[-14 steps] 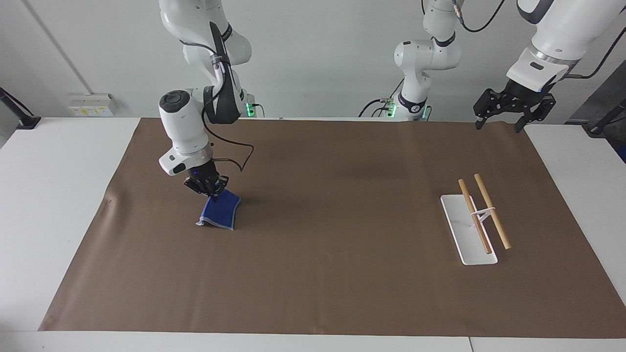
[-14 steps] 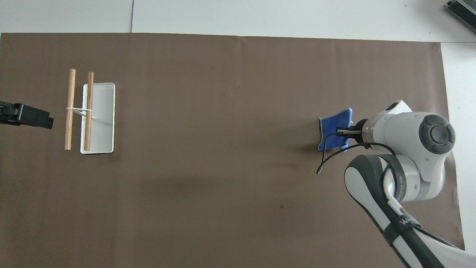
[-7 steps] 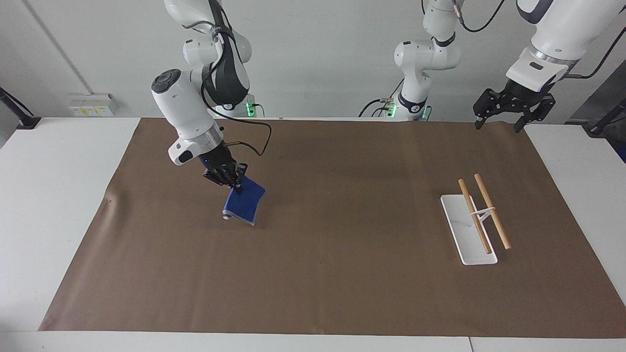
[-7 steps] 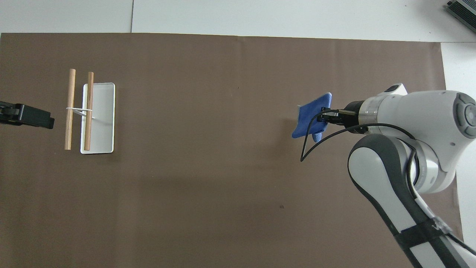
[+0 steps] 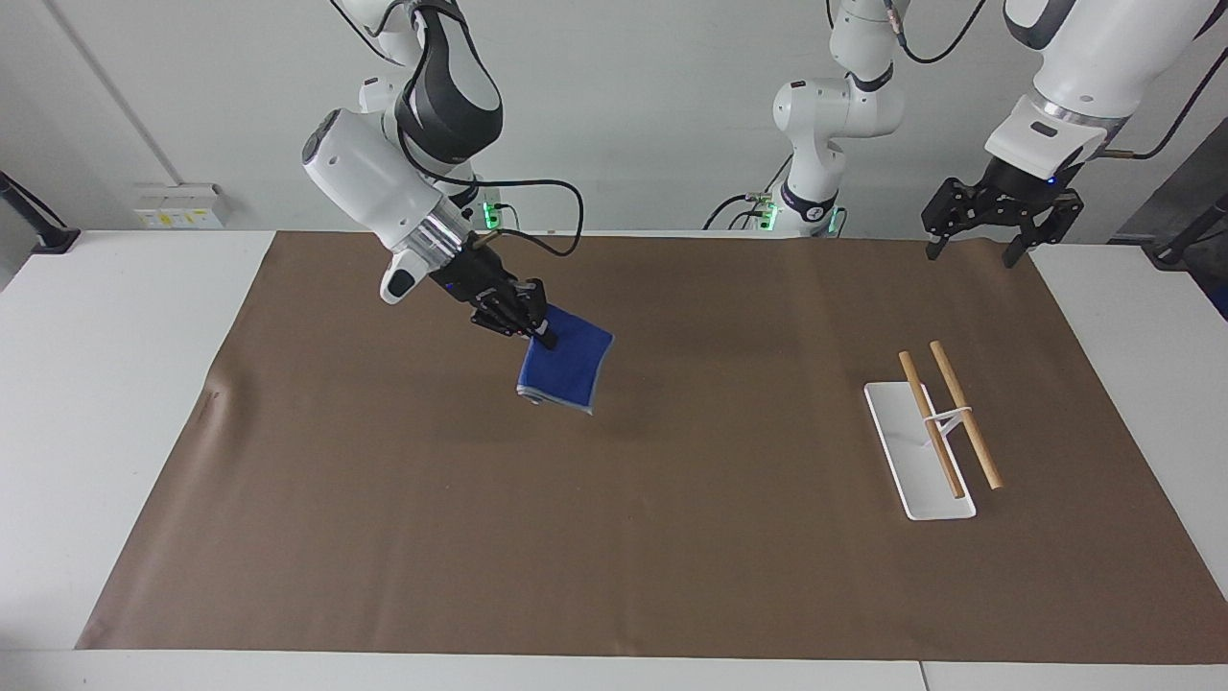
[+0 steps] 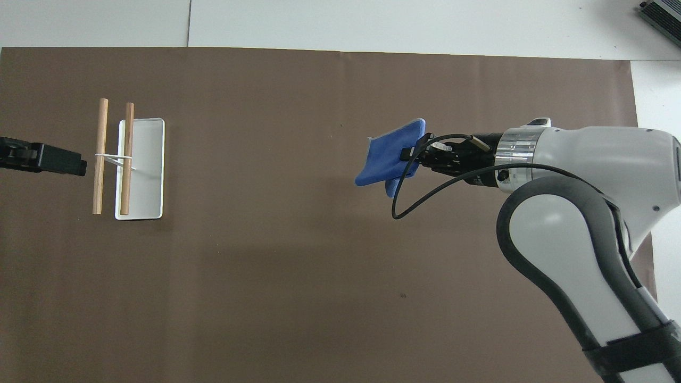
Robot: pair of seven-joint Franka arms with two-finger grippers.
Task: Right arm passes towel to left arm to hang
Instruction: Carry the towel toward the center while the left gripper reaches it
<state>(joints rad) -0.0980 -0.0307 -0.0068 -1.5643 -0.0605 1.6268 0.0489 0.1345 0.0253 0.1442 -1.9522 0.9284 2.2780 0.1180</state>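
One towel (image 5: 566, 369) in right gripper (image 5: 539, 332), aloft

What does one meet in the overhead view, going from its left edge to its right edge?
Left gripper → towel rack's two wooden rods → its white base → blue towel, hanging in the air → right gripper, its jaws shut on the towel's edge.

Brown mat (image 5: 672, 537) covers white table (image 5: 106, 384). Wall socket plate (image 5: 177, 204) on wall at right arm's end. Grey device corner (image 6: 662, 16) at table edge, farther from the robots, right arm's end.
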